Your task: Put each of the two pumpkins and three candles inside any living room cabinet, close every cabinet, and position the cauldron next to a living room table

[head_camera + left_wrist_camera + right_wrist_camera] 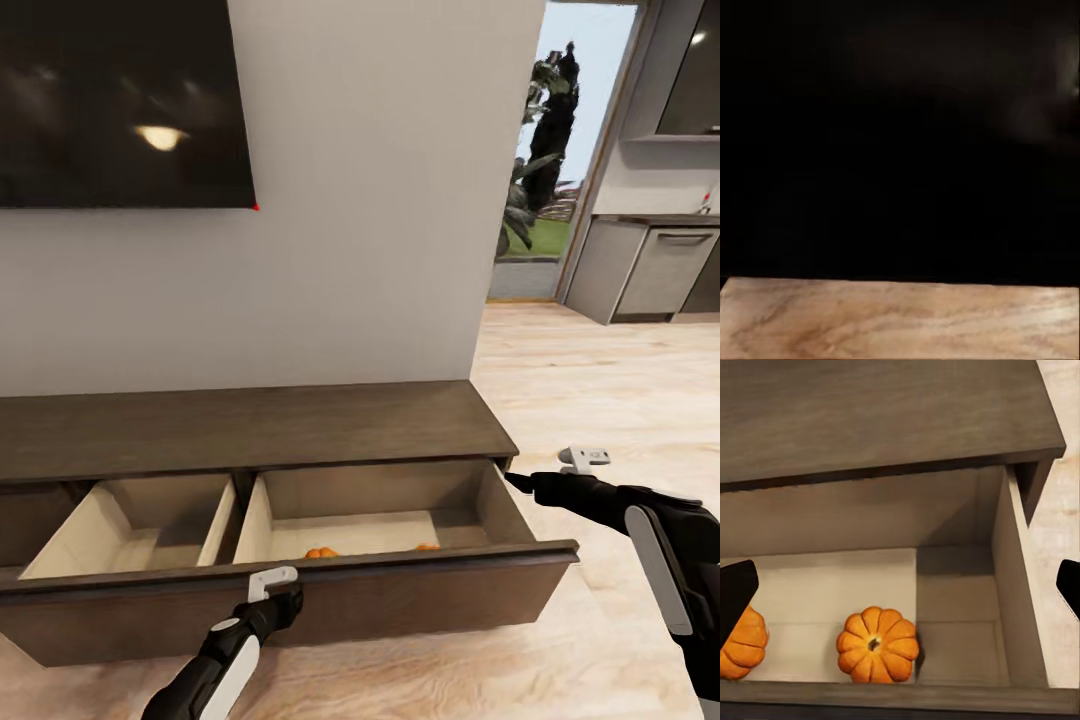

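The dark-brown cabinet (250,425) runs along the wall with a wide drawer (300,595) pulled out, showing two pale compartments. Two orange pumpkins (877,645) (742,641) lie in the right-hand compartment, and their tops peek over the drawer front (321,552) (427,547). My right gripper (512,480) hovers at the drawer's right end, open and empty, its dark fingertips (735,592) spread wide apart. My left gripper (278,598) is low against the drawer front (900,135); its fingers are hidden. The candles and the cauldron are out of view.
A black TV (120,100) hangs on the wall above the cabinet. Light wood floor (600,380) stretches to the right toward a glass door (545,150) and grey kitchen units (660,265).
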